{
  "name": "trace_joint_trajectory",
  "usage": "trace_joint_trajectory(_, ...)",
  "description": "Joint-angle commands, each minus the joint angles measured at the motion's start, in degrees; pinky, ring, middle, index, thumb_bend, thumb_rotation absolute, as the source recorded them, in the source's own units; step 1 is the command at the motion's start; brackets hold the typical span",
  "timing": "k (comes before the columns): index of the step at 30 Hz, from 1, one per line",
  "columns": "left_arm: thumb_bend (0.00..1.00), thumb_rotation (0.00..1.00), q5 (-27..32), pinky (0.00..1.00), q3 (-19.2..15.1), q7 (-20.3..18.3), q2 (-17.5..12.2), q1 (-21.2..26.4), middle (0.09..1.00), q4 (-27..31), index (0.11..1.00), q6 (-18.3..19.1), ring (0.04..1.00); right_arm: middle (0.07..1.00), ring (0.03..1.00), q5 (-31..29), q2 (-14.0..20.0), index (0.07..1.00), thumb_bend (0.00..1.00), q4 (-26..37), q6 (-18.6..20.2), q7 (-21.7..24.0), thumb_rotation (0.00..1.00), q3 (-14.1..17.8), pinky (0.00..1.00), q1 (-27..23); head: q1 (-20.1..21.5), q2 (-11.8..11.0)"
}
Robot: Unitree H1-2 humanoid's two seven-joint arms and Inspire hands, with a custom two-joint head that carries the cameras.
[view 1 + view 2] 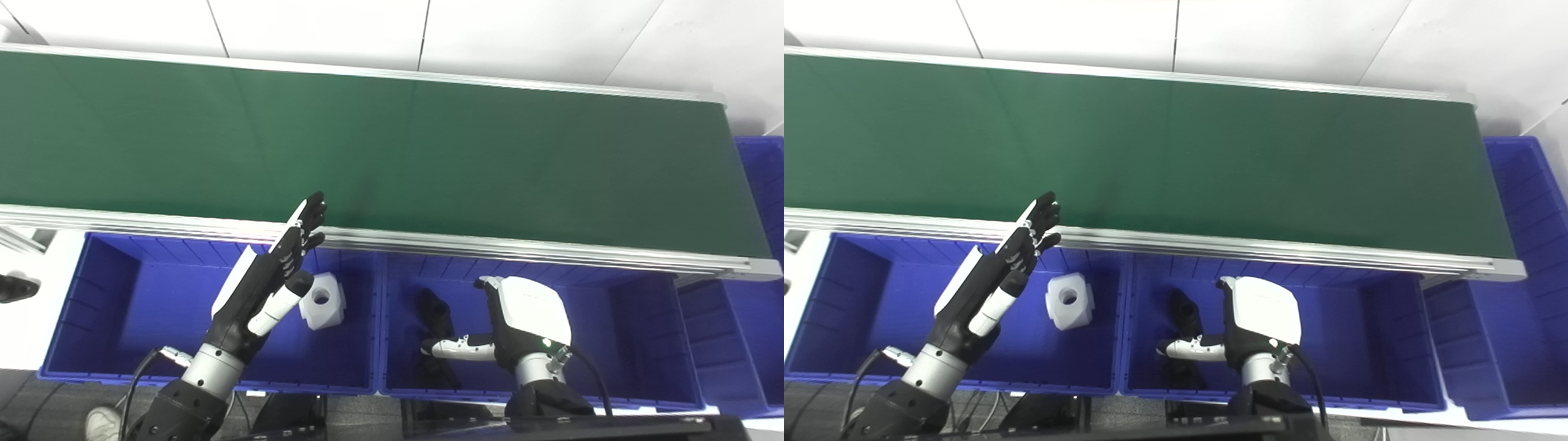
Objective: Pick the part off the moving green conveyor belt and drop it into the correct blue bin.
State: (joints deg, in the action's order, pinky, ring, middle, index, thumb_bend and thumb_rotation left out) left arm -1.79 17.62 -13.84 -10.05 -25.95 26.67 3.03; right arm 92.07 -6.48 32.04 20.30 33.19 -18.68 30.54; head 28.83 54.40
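Observation:
The green conveyor belt [392, 147] runs across the view with no part showing on it. A white block with a round hole [322, 300] lies in the left blue bin [110, 300]. A black part [433, 309] lies in the middle blue bin [637, 318]. My left hand [275, 275] is raised over the left bin, fingers stretched out and close together toward the belt's near rail, holding nothing. My right hand [520, 324] hovers in the middle bin beside the black part, thumb [456, 349] sticking out left, its fingers hidden under the white back of the hand.
An aluminium rail [490, 245] edges the belt's near side above the bins. A third blue bin [759, 294] stands at the right end of the belt. White wall panels lie behind the belt. Cables hang near my left forearm [184, 392].

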Motion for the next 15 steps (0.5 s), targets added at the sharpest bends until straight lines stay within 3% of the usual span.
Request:
trace_joint_trajectory(1,0.78,0.92,-0.33,0.95,0.08,0.35,0.19,-0.48,1.0,0.76,1.0,-2.6,0.988,0.865,0.84,-2.29,-1.6,0.836,1.0,-0.34,-1.87,-4.15,0.76,-1.13,0.83,0.2,-0.91,-0.55)
trace_joint_trajectory(3,0.78,0.92,-0.56,0.95,0.09,0.41,0.27,-0.8,1.0,0.23,1.0,-3.29,0.986,0.835,0.797,-7.41,-1.19,0.821,0.99,-0.38,-2.82,-9.62,0.83,-1.3,0.75,0.93,-2.37,-1.53)
trace_joint_trajectory(5,0.78,0.91,-0.69,0.94,-0.04,0.58,0.36,-1.22,1.0,-0.44,1.0,-4.2,0.983,0.789,0.74,-16.64,-1.1,0.791,0.82,-0.07,-5.38,-16.82,0.77,-1.26,0.64,2.05,-4.19,-3.16)
trace_joint_trajectory(7,0.79,0.9,-0.8,0.94,-0.27,0.91,0.5,-1.75,1.0,-1.23,1.0,-5.37,0.976,0.784,0.736,-27.9,-2.96,0.786,0.72,1.72,-6.76,-21.18,0.74,-1.2,0.62,4.43,-5.41,-4.35)
trace_joint_trajectory(11,0.78,0.91,-1.51,0.92,-0.62,1.16,0.15,-2.11,1.0,-2.92,1.0,-8.2,0.969,0.799,0.767,-50.86,-9.12,0.793,0.66,5.73,-8.79,-27.36,0.8,-3.87,0.67,12.5,-7.26,-7.05)
trace_joint_trajectory(12,0.77,0.91,-1.41,0.91,-0.77,1.12,0.04,-2.05,1.0,-3.38,1.0,-8.65,0.969,0.801,0.771,-60.66,-11.38,0.794,0.66,4.01,-13.81,-31.07,0.81,-4.77,0.68,15.87,-7.47,-8.42)
trace_joint_trajectory(13,0.77,0.91,-1.3,0.91,-0.87,1.09,-0.02,-2.01,1.0,-3.69,1.0,-8.9,0.967,0.796,0.77,-67.31,-12.72,0.79,0.68,2.59,-17.43,-33.78,0.76,-5.39,0.7,17.98,-7.47,-8.42)
trace_joint_trajectory(15,0.77,0.9,-1.02,0.9,-0.99,0.96,-0.17,-1.86,1.0,-4.89,1.0,-9.88,0.963,0.839,0.828,-71.82,-11.02,0.844,0.63,-6.91,-35.43,-42.56,0.85,-6.43,0.8,18.44,-7.49,-10.09)
